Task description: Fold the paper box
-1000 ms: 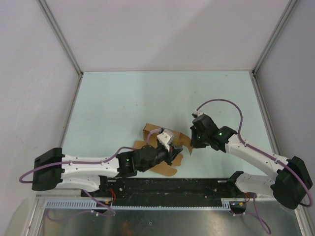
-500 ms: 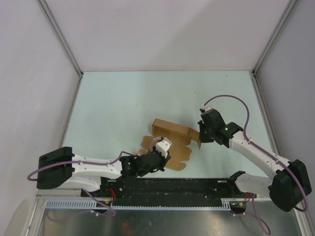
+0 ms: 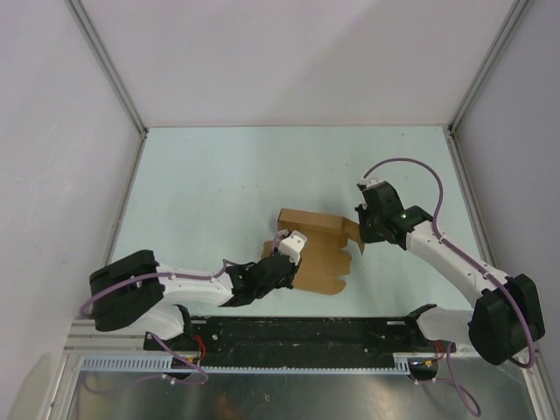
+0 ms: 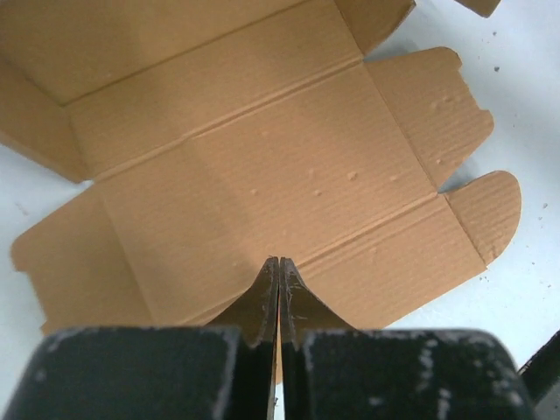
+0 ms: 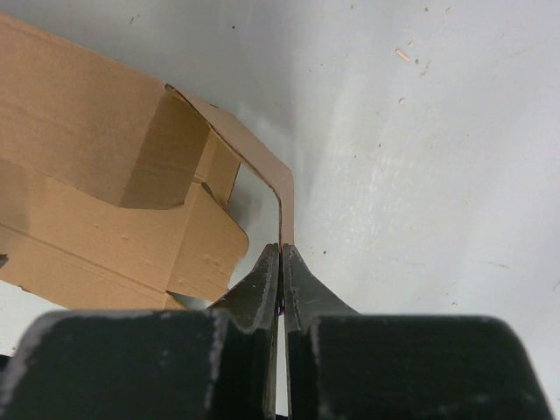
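Left wrist: plain brown paper box [image 4: 262,175]

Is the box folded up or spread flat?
Partly folded. The box has its far panel standing up and its right end flap lifted, while the near panels and flaps lie flat.

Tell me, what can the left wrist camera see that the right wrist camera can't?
Only the left wrist: the left gripper shut and empty above the paper box, over its flat creased panels and a rounded tab. Only the right wrist: the right gripper pinching a thin side flap, beside a raised wall. Both: brown cardboard on the pale table.
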Robot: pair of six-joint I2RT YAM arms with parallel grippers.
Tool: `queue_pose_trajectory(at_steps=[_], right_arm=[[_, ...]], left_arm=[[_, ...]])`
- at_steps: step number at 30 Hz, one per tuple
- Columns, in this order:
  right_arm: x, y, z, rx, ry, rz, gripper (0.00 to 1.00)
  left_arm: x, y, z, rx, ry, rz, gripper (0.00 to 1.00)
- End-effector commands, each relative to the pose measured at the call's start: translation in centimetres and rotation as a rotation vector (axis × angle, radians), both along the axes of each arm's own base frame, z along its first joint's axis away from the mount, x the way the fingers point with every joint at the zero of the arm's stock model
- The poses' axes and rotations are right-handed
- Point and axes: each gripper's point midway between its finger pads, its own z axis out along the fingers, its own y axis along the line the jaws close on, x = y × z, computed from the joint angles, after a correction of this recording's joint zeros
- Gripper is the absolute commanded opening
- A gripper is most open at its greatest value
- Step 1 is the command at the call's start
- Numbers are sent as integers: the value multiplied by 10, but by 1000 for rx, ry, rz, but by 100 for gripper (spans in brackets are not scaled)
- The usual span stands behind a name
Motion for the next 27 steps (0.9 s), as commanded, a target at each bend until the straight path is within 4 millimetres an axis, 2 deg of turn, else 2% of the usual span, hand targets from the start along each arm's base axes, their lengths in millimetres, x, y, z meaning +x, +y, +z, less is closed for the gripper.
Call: queue_pose_trajectory(at_steps=[1, 5, 12, 16, 27], right_arm=[[14, 7, 14, 18, -42, 9, 2], [16, 9, 15, 39, -45, -1, 1], [15, 19, 17, 126, -9, -46, 0], [12, 30, 13, 179, 36, -48, 0], [7, 44, 6, 218, 84, -85, 0]], left_arm=[[3, -27, 7, -36, -3, -60, 0], [2, -33, -15, 1, 38, -62, 0], [-1, -43, -28, 3, 73, -83, 0], [-3, -46, -30, -5, 83, -92, 0], [-9, -54, -29, -53, 120, -111, 0]])
